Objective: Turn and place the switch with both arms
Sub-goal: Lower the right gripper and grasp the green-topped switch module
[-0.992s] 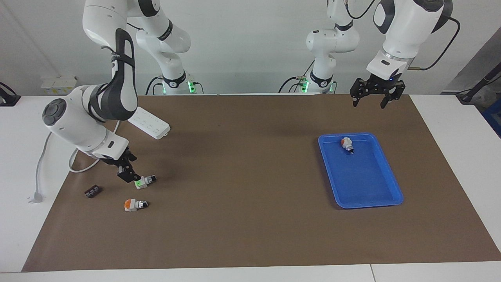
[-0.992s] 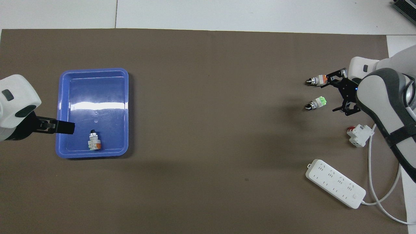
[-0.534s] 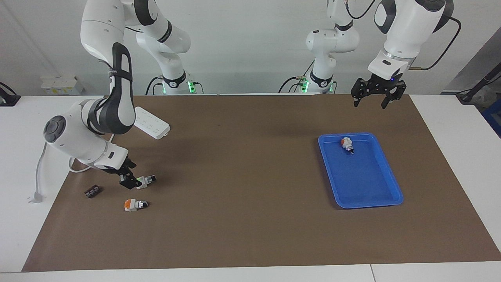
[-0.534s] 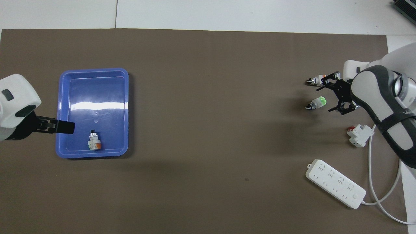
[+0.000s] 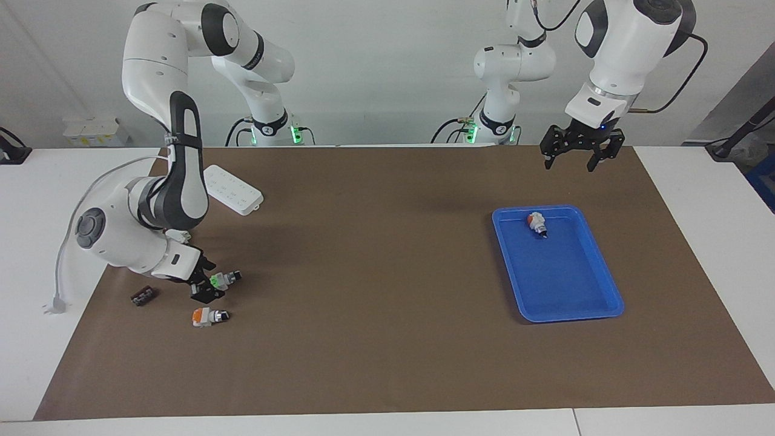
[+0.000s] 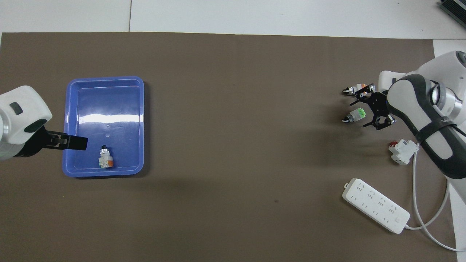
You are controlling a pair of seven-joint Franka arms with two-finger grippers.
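Note:
The switch (image 5: 219, 280) (image 6: 356, 115) lies on its side on the brown mat at the right arm's end, green face up, black knob pointing toward the table's middle. My right gripper (image 5: 209, 282) (image 6: 358, 115) is down at the mat, open, with one finger on each side of the switch's white body. Whether the fingers touch the switch I cannot tell. My left gripper (image 5: 570, 162) (image 6: 78, 143) hangs open and empty in the air at the left arm's end, by the blue tray's (image 5: 563, 278) (image 6: 105, 98) rim.
In the tray lies another switch (image 5: 536, 223) (image 6: 105, 160). An orange-faced switch (image 5: 207, 316) (image 6: 355, 89) lies just farther out than the green one. A small black part (image 5: 143, 296), a white-and-red block (image 6: 402, 150) and a white power strip (image 5: 233, 189) (image 6: 375, 205) surround the right arm.
My right gripper has come down and moved in over the green switch until its fingers stand on both sides of it. The left gripper has hardly shifted.

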